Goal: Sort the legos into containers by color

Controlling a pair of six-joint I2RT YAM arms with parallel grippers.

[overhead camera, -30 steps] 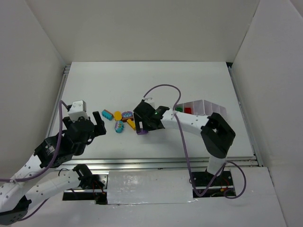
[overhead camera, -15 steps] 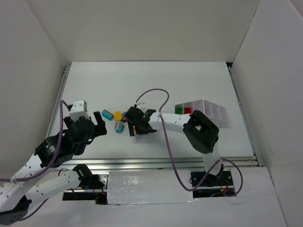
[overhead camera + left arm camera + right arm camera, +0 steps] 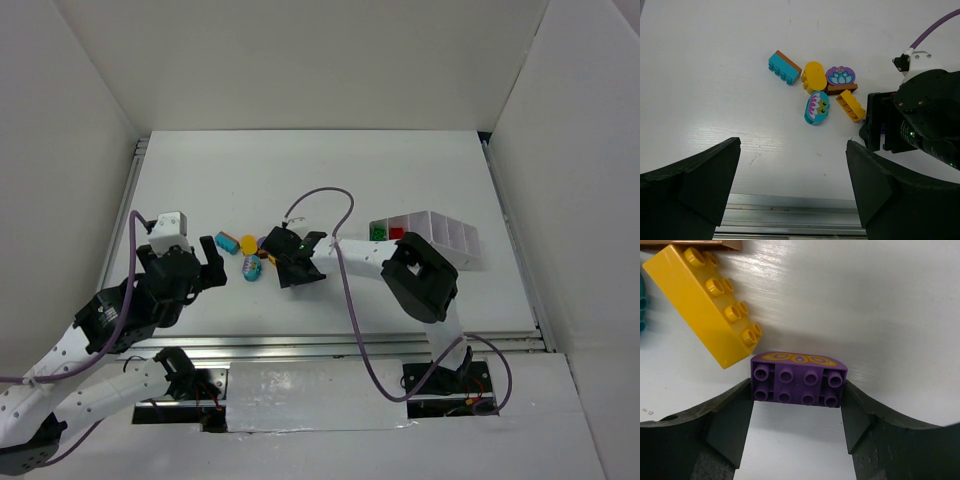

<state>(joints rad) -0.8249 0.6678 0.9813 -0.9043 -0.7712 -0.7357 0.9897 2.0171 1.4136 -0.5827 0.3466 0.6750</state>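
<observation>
On the white table (image 3: 400, 170), with the right gripper (image 3: 796, 390) clamped on the purple brick (image 3: 797, 382) between its fingers and the left gripper (image 3: 792, 150) spread wide off to the side, lift straight up, clear of the yellow brick (image 3: 705, 305) just ahead-left, before swinging to the tray (image 3: 470, 255)

Glossy plastic purple brick (image 3: 797, 382); glossy yellow brick (image 3: 705, 305); matt, faintly grained table (image 3: 865, 300).

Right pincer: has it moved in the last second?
Yes. The right pincer slid left, away from the white tray, toward the loose legos, and now clasps a purple lego.
</observation>
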